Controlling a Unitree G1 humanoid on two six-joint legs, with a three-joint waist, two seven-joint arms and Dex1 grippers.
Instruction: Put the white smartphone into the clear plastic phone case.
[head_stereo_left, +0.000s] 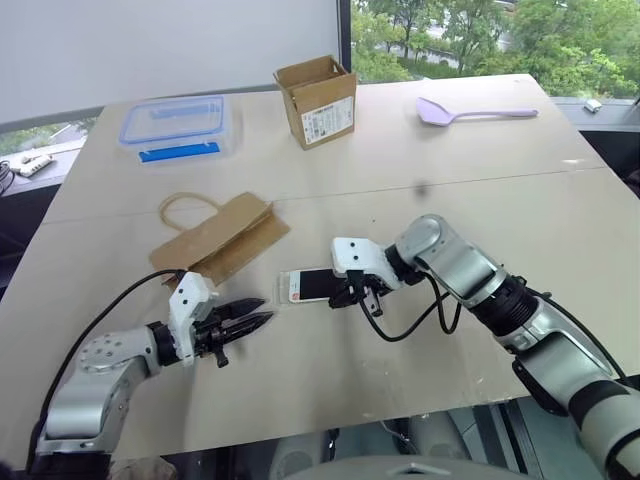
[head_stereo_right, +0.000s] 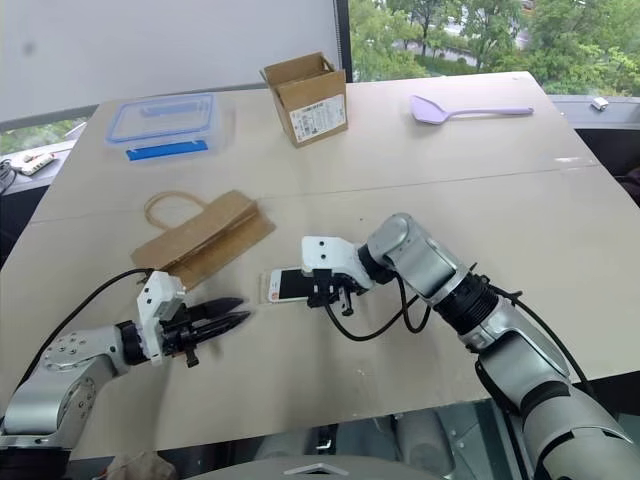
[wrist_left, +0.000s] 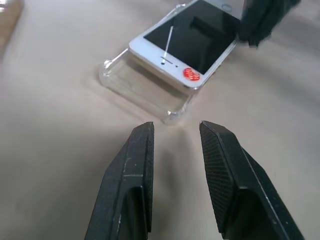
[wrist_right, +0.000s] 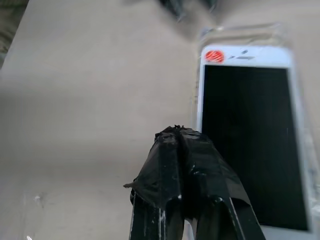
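The white smartphone (head_stereo_left: 312, 285) lies screen up at the table's middle, on top of the clear plastic phone case (wrist_left: 135, 87). The case's end sticks out past the phone's earpiece end, which carries a red sticker. My left gripper (head_stereo_left: 262, 318) hovers to the left of the phone and points at it. Its fingers (wrist_left: 140, 165) stand a little apart with nothing between them. My right gripper (head_stereo_left: 352, 297) is shut and empty, with its tips just beside the phone's right end and over the table next to the phone's long edge (wrist_right: 200, 125).
A brown paper bag (head_stereo_left: 222, 238) lies just behind the left gripper. Further back are a blue-lidded clear food box (head_stereo_left: 178, 125), an open cardboard box (head_stereo_left: 318, 100) and a lilac spatula (head_stereo_left: 470, 112). The table's front edge (head_stereo_left: 400, 415) runs close under both arms.
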